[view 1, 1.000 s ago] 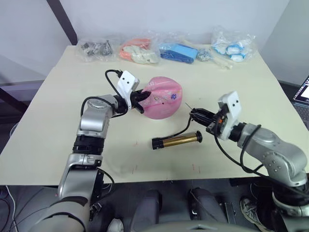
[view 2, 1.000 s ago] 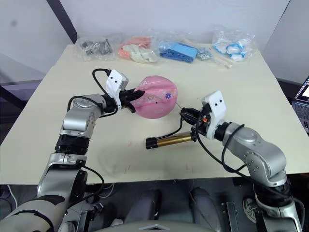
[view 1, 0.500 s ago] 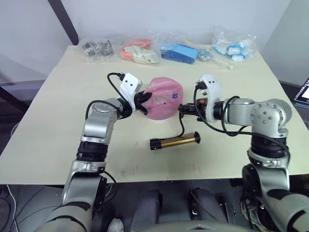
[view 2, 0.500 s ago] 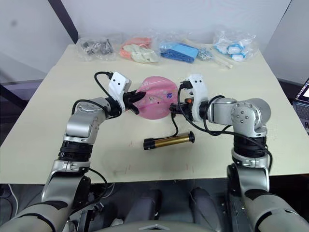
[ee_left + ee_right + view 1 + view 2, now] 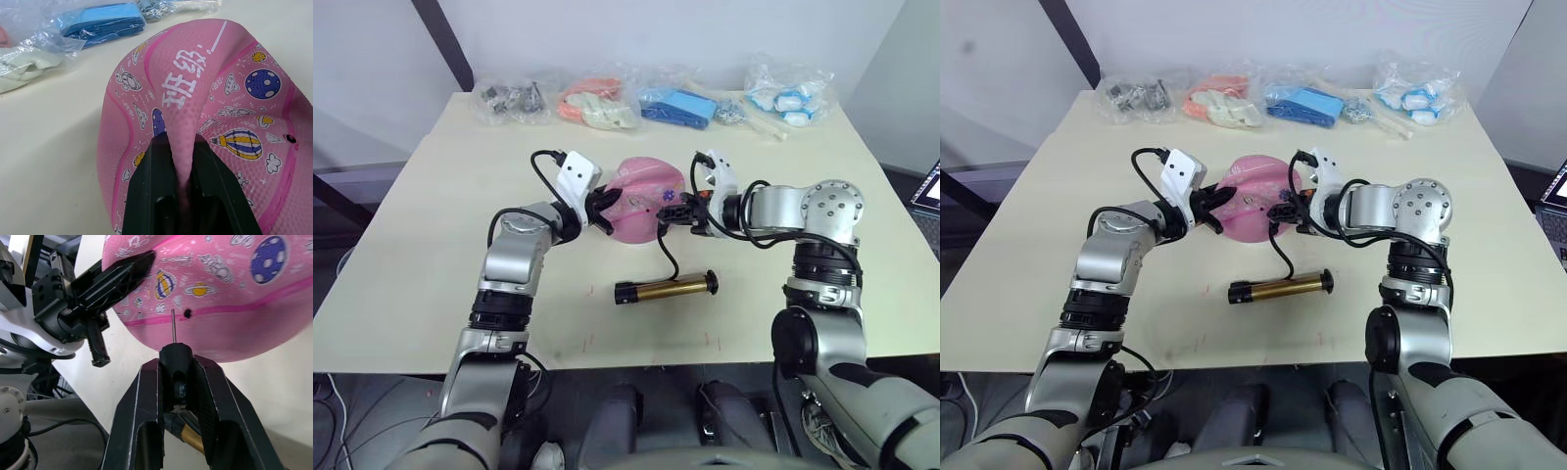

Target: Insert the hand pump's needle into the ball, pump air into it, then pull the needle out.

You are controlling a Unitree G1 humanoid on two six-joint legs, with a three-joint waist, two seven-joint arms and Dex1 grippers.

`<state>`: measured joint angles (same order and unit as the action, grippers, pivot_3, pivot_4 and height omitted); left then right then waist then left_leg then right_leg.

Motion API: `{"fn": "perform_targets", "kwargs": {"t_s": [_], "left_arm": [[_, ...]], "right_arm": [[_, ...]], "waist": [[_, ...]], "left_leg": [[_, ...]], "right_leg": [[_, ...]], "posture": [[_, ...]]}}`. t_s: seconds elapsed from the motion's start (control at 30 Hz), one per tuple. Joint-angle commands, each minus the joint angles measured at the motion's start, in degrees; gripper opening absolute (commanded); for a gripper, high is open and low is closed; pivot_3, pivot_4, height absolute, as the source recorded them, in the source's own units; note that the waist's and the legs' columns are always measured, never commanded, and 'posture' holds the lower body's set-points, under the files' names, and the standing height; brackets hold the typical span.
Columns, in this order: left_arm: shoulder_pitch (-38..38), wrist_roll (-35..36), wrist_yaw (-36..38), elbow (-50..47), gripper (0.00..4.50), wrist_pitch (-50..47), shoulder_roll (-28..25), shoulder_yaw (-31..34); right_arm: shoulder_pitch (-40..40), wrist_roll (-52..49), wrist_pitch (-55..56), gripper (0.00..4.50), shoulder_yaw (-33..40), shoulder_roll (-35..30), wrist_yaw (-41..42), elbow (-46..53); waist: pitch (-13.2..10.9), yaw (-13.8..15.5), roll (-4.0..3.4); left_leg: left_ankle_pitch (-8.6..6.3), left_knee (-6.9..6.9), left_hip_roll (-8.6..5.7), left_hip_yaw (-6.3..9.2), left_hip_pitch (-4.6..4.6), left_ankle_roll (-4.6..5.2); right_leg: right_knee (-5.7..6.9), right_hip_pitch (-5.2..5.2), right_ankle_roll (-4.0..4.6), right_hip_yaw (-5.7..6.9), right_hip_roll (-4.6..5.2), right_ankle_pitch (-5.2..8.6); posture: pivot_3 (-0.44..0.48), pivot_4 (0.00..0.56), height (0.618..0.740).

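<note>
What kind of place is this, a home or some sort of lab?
Probably a lab or test room: a plain cream table against a bare wall, a row of clear bags of sorted items along its far edge.

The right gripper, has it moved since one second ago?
Yes. The right gripper, shut on the needle, has moved toward the ball: before it hung above the table beyond the hand pump; now its tip is beside the ball.
</note>
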<state>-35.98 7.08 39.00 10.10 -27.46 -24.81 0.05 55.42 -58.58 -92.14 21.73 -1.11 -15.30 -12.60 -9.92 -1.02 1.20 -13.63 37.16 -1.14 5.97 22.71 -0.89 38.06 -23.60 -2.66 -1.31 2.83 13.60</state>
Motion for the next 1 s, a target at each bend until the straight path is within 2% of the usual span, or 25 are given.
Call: {"fn": "perform_targets", "kwargs": {"t_s": [0.03, 0.47, 1.0], "left_arm": [[0.65, 0.69, 0.75, 0.46, 0.06, 0.79, 0.58, -1.09], [1.29, 0.25, 1.83, 0.25, 0.06, 2.71, 0.36, -2.01], [0.11, 0.8, 0.56, 2.05, 0.06, 10.69, 0.41, 0.53]], "right_arm": [[1.09, -3.29, -0.36, 0.33, -0.11, 0.63, -2.97, -1.14], [1.74, -6.9, -0.36, 0.33, 1.83, 1.86, -10.44, -5.16], [2.57, -8.43, -0.36, 0.33, 3.43, 1.72, -10.47, -5.48]], "waist": [[0.0, -0.03, 0.0], [0.0, -0.1, -0.01], [-0.01, -0.3, -0.02]], "left_leg": [[0.0, 0.0, 0.0, 0.0, 0.0, 0.0], [0.0, -0.01, 0.0, 0.0, 0.0, 0.0], [0.0, -0.04, 0.01, 0.0, 0.03, 0.01]], "right_leg": [[0.0, 0.0, 0.0, 0.0, 0.0, 0.0], [0.0, 0.0, 0.0, 0.01, -0.01, 0.0], [-0.02, -0.02, 0.0, 0.01, -0.02, 0.0]], "posture": [[0.0, 0.15, 0.74], [0.0, 0.15, 0.74], [0.0, 0.15, 0.74]]}}
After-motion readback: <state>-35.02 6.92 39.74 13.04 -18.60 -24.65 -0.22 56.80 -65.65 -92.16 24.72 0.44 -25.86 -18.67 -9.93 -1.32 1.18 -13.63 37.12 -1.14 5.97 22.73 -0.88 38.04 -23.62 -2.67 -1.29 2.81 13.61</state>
